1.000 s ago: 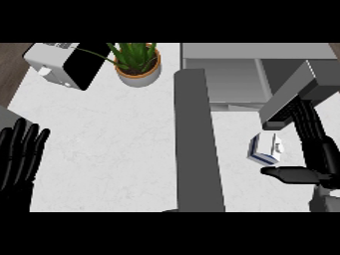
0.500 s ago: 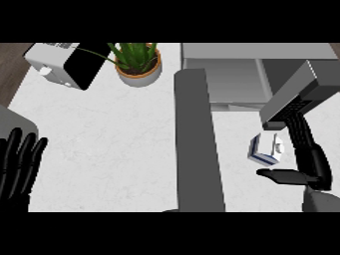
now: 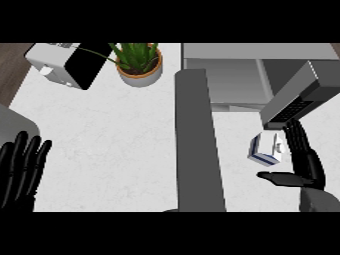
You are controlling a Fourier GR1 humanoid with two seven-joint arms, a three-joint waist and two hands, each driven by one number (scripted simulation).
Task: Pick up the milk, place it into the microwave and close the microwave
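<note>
The right hand stands open just right of the milk, fingers straight and pointing up the view toward the microwave's keypad panel, thumb stretched out to the left below the carton; whether the fingers touch the carton cannot be told. The milk, a small white carton with blue edges, sits on the white counter standing upright, its capped top leaning to the right in the view. Directly beyond the milk, is the microwave's control panel with its keypad. Left of the milk runs the microwave's open door, seen edge-on. Far left of the milk, the left hand rests open, fingers up. Beyond the door stand a potted plant and a toaster.
</note>
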